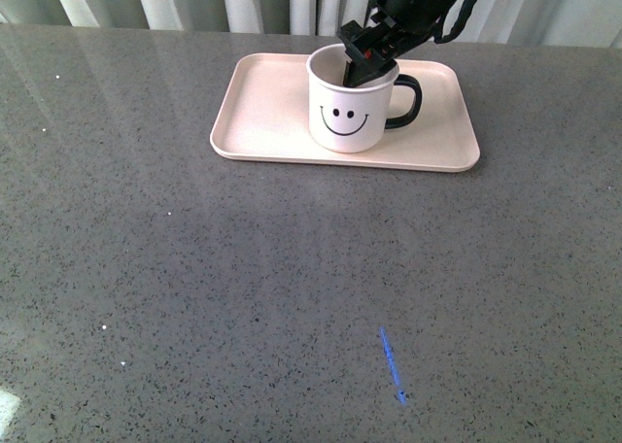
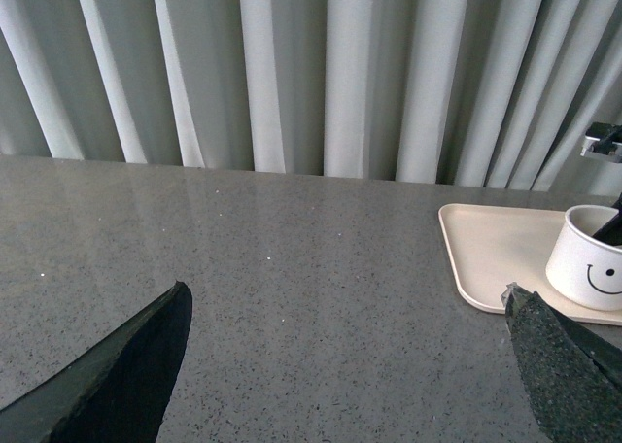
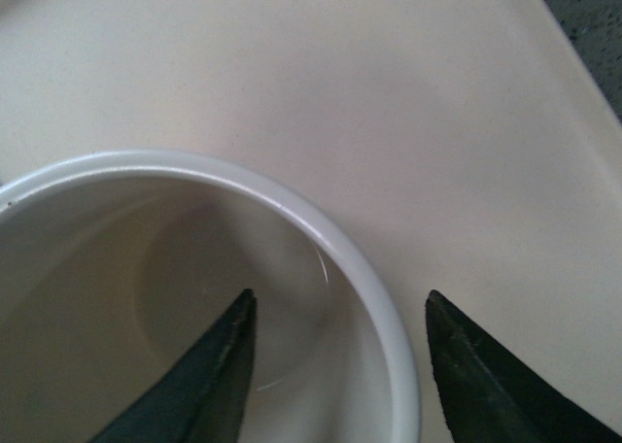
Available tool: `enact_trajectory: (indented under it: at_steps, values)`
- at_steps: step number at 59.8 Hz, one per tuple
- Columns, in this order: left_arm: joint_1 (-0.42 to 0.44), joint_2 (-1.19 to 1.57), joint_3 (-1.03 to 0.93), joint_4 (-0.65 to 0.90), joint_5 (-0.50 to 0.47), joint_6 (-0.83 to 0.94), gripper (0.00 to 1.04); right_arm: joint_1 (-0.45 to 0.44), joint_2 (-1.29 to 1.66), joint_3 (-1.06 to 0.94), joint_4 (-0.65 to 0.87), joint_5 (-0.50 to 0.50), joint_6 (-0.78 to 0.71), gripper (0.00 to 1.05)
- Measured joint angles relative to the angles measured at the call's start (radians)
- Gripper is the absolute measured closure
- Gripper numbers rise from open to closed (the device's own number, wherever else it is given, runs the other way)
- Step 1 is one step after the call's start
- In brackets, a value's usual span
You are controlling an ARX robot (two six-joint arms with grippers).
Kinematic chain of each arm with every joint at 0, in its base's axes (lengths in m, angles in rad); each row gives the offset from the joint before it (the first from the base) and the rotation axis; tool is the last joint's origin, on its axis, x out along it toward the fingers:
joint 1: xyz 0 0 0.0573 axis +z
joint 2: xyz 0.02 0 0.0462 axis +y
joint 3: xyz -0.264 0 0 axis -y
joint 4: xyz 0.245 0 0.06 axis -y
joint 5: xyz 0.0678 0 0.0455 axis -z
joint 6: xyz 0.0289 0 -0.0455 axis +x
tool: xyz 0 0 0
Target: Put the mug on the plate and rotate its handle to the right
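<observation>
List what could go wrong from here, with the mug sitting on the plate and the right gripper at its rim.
1. The right gripper straddles the mug wall, one finger inside and one outside; lifting away at an angle could drag or tip it.
2. The handle already points right; any twist on release could turn it off that heading.
3. The mug stands near the plate's front rim, so a nudge forward might push it against or over that edge.

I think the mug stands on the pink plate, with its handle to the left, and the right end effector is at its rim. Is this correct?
Not fully. The front view shows the handle pointing to the right, not the left. The rest holds: the mug stands on the plate, and the right end effector straddles its rim, one finger inside and one outside, with gaps showing on both sides.
</observation>
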Motion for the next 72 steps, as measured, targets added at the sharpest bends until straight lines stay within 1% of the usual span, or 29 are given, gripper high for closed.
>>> enact_trajectory:
  at_steps: [2,8,12,13,15,19,35,41,46,47,48,49,50,51,52,53,54,55,56,58,62,66,69,72]
  values:
    - [0.000,0.000,0.000,0.000,0.000,0.000,0.09,0.002,-0.004,-0.003,0.016,-0.007,0.007,0.41]
    - [0.000,0.000,0.000,0.000,0.000,0.000,0.09,0.004,-0.031,-0.032,0.068,-0.025,0.027,0.29]
    - [0.000,0.000,0.000,0.000,0.000,0.000,0.09,0.006,-0.063,-0.064,0.100,-0.050,0.050,0.19]
    - [0.000,0.000,0.000,0.000,0.000,0.000,0.09,0.007,-0.082,-0.082,0.114,-0.063,0.061,0.14]
    - [0.000,0.000,0.000,0.000,0.000,0.000,0.09,0.009,-0.111,-0.107,0.135,-0.063,0.072,0.08]
    - [0.000,0.000,0.000,0.000,0.000,0.000,0.09,0.011,-0.174,-0.173,0.178,-0.056,0.084,0.10]
    - [0.000,0.000,0.000,0.000,0.000,0.000,0.09,0.008,-0.411,-0.506,0.391,-0.036,0.105,0.09]
    - [0.000,0.000,0.000,0.000,0.000,0.000,0.09,0.001,-0.520,-0.648,0.491,-0.076,0.122,0.09]
    - [0.000,0.000,0.000,0.000,0.000,0.000,0.09,0.001,-0.568,-0.678,0.505,-0.081,0.125,0.09]
    - [0.000,0.000,0.000,0.000,0.000,0.000,0.09,0.003,-0.583,-0.698,0.548,-0.047,0.156,0.11]
    - [0.000,0.000,0.000,0.000,0.000,0.000,0.09,0.006,-0.600,-0.743,0.644,0.003,0.182,0.14]
    - [0.000,0.000,0.000,0.000,0.000,0.000,0.09,0.008,-0.621,-0.794,0.758,0.097,0.221,0.17]
    - [0.000,0.000,0.000,0.000,0.000,0.000,0.09,0.009,-0.631,-0.822,0.813,0.137,0.254,0.19]
    - [0.000,0.000,0.000,0.000,0.001,0.000,0.09,0.010,-0.650,-0.879,0.927,0.201,0.299,0.22]
    - [0.000,0.000,0.000,0.000,0.001,0.000,0.09,0.010,-0.659,-0.909,0.981,0.226,0.322,0.24]
    - [0.000,0.000,0.000,0.000,0.000,0.000,0.09,0.008,-0.689,-1.002,1.131,0.292,0.385,0.29]
    - [0.000,0.000,0.000,0.000,0.000,0.000,0.09,0.006,-0.708,-1.062,1.220,0.325,0.422,0.33]
    - [0.000,0.000,0.000,0.000,0.000,0.000,0.09,0.005,-0.717,-1.091,1.260,0.337,0.439,0.34]
    - [0.000,0.000,0.000,0.000,0.000,0.000,0.09,0.002,-0.737,-1.151,1.338,0.347,0.462,0.38]
    - [0.000,0.000,0.000,0.000,-0.001,0.000,0.09,-0.004,-0.766,-1.232,1.437,0.347,0.500,0.43]
    - [0.000,0.000,0.000,0.000,0.000,0.000,0.09,-0.016,-0.828,-1.374,1.580,0.345,0.543,0.54]
    - [0.000,0.000,0.000,0.000,0.000,0.000,0.09,-0.028,-0.892,-1.492,1.665,0.337,0.567,0.64]
    - [0.000,0.000,0.000,0.000,0.000,0.000,0.09,-0.037,-0.931,-1.559,1.699,0.331,0.575,0.71]
    - [0.000,0.000,0.000,0.000,0.000,0.000,0.09,-0.050,-0.984,-1.652,1.734,0.323,0.587,0.82]
